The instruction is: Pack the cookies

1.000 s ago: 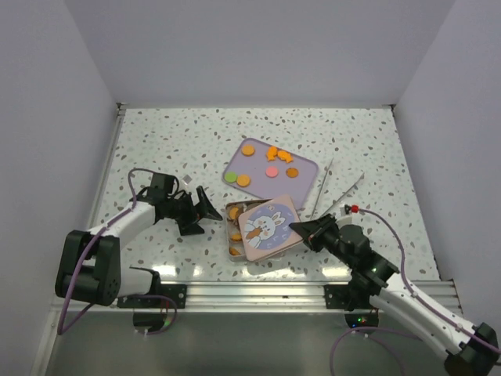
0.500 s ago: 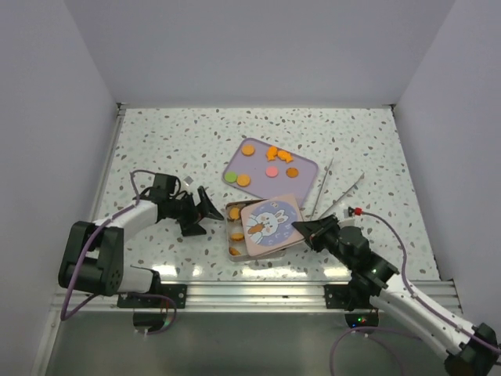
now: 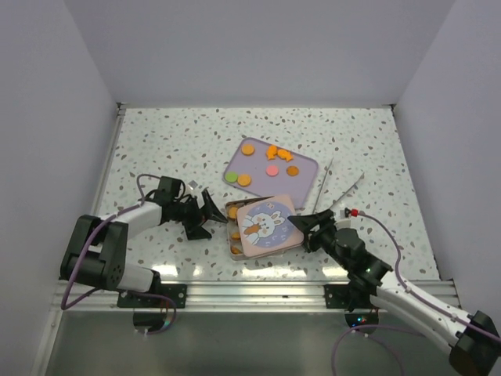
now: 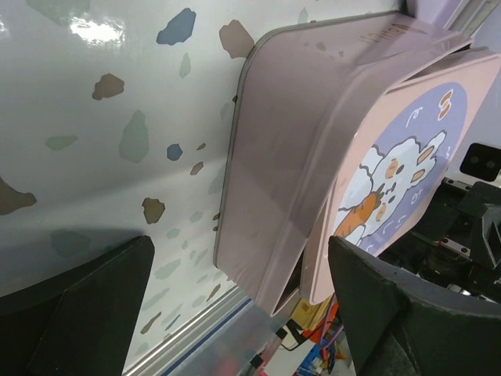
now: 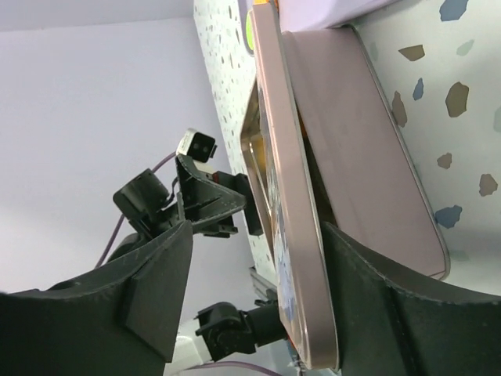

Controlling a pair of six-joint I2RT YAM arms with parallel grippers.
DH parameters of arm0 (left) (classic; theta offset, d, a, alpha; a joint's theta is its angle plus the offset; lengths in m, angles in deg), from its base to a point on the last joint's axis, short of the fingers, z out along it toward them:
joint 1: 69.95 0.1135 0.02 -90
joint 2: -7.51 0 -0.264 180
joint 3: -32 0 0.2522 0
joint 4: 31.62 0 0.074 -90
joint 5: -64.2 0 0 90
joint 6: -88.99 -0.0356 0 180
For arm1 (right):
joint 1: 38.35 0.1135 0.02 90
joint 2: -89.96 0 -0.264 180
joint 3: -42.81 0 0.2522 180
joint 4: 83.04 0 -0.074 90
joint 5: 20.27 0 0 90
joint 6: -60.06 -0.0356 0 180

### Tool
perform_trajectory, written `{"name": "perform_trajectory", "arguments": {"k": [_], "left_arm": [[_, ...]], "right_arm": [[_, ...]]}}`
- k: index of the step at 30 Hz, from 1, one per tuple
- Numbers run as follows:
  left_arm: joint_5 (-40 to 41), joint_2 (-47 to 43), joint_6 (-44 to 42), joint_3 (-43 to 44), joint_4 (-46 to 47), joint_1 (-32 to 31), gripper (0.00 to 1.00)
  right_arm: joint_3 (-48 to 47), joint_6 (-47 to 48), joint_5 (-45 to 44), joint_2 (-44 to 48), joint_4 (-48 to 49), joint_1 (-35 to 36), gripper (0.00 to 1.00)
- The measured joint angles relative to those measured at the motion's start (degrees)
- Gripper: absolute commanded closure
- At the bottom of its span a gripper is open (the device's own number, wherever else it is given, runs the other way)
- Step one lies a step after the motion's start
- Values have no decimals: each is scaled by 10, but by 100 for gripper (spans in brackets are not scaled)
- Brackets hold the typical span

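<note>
Cookies we count: seven on the lilac rectangular tray (five orange, one pink, one green), at least three orange visible in the square metal tin. Left end effector gapes wide beside it; right end effector stands parted around the bunny-printed lid

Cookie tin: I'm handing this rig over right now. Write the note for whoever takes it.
Left gripper: open, empty, at the tin's left side.
Right gripper: open, fingers either side of the bunny lid's right edge, not clamping.
Tin: orange cookies inside; the lid lies on it shifted right, leaving a left strip uncovered.
Lilac tray: several loose cookies, orange, pink and green.
Done: some cookies packed.
Left: seat the lid.
</note>
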Motion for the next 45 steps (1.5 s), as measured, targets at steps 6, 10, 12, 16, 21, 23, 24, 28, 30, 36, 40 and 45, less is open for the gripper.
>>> {"name": "perform_trajectory", "arguments": {"k": [6,10,12,16,21,23,24,28,30,36,40,45], "left_arm": [[-3,12,15,5,12,-13,1],[-3,19,21,9,19,-22,1],[-3,20,22,9,23,-25,1],[-2,21,28,9,25,-28,1],[-2,22,30,9,26,-28,1],[-2,22,31,9,26,-28,2],[-2,22,31,9,26,-28,2],[-1,22,34,9,26,-28,2],[-1,22,34,9,28,-28,2],[0,21,34,9,33,-31,2],[0,21,34,9,34,-31,2],[2,16,34,9,35,-33,2]], "right_arm": [[0,0,2,17,-35,3,36],[0,5,4,-17,-57,3,37],[0,9,7,-54,-70,3,37],[-10,15,17,-121,-58,4,37],[-46,38,23,-172,-53,7,37],[-57,47,24,-176,-61,7,37],[-64,52,24,-178,-65,7,37],[-101,70,33,-205,-75,9,37],[-120,80,35,-226,-76,14,37],[-151,90,39,-295,-74,33,36],[-169,92,43,-338,-71,54,36],[-177,83,44,-369,-50,77,25]]}}
